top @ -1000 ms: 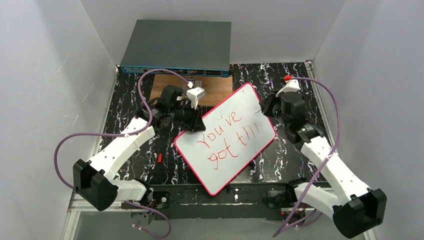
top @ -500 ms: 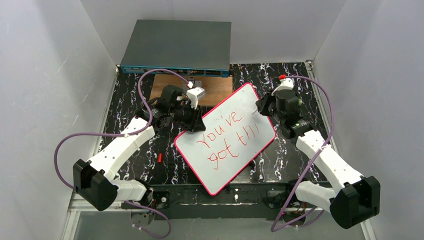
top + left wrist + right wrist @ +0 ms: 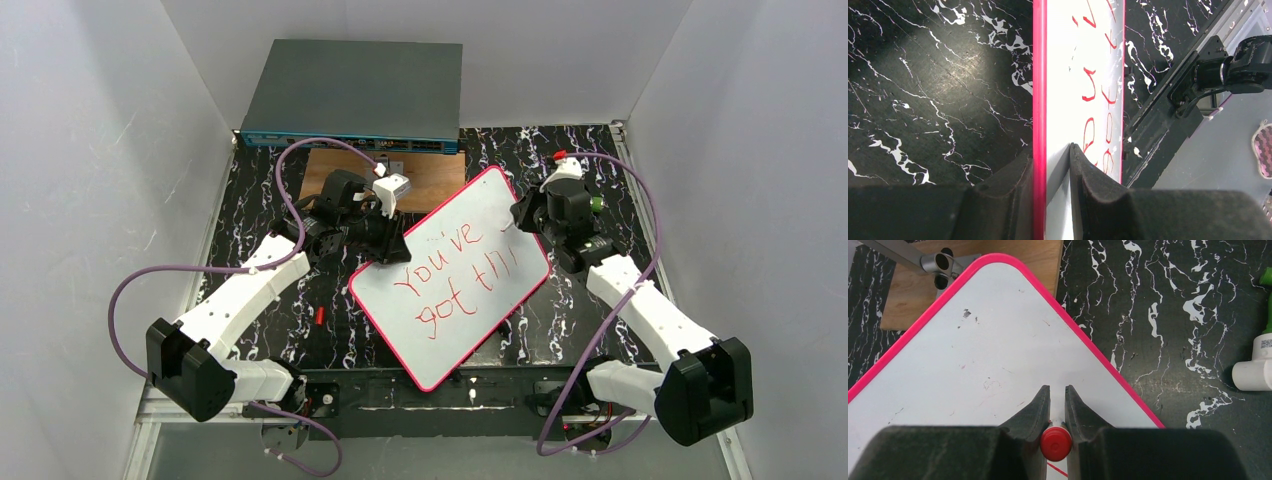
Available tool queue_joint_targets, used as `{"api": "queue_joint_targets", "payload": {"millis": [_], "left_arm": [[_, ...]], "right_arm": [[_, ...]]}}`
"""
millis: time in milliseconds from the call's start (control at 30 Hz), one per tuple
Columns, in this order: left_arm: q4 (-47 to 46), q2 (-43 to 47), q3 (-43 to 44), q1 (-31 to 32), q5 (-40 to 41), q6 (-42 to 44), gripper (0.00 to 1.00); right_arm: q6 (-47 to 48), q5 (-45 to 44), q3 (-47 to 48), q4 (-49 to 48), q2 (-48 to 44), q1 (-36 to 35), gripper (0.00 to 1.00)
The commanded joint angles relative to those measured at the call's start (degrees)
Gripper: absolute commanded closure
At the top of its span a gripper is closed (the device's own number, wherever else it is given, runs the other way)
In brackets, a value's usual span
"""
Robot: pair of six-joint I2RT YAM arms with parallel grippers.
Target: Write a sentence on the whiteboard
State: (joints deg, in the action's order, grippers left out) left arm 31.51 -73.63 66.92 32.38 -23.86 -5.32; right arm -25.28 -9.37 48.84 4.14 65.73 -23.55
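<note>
The whiteboard (image 3: 455, 275), white with a pink-red rim, lies tilted on the black marbled table and bears red writing "You've got thi". My left gripper (image 3: 385, 245) is shut on its left edge; in the left wrist view the rim (image 3: 1039, 100) runs between my fingers. My right gripper (image 3: 522, 215) is shut on a red marker (image 3: 1056, 444), held upright over the board's upper right part (image 3: 998, 340). The marker's tip is hidden below the fingers.
A grey network switch box (image 3: 352, 95) stands at the back. A brown wooden board (image 3: 340, 175) lies in front of it, partly under the whiteboard. A white and green object (image 3: 1260, 360) lies right of the board. A small red piece (image 3: 319, 315) lies at left.
My right arm has come down a little, bringing the marker closer to the board's upper right area. The left arm and board have not moved.
</note>
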Motion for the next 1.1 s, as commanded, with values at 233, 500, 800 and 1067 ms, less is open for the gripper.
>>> {"api": "queue_joint_targets", "payload": {"millis": [233,500,800,1067], "left_arm": [[1.36,0.85,-0.5,-0.3,8.56,6.99,1.0],[0.85,0.58,-0.89,-0.29,8.39,6.88,1.0],[0.07,-0.77,0.69,-0.34,7.6,6.29,1.0],[0.13,-0.83,0.59,-0.3,7.61,6.47,1.0]], "right_arm": [[0.92,-0.98,-2.32,-1.85,-0.96,1.09,0.99],[1.23,1.31,0.89,-0.82,-6.23,1.06,0.99],[2.82,-3.17,-0.64,0.42,-7.8,2.02,0.99],[2.67,-6.3,-2.71,1.06,-7.2,5.41,0.99]]}}
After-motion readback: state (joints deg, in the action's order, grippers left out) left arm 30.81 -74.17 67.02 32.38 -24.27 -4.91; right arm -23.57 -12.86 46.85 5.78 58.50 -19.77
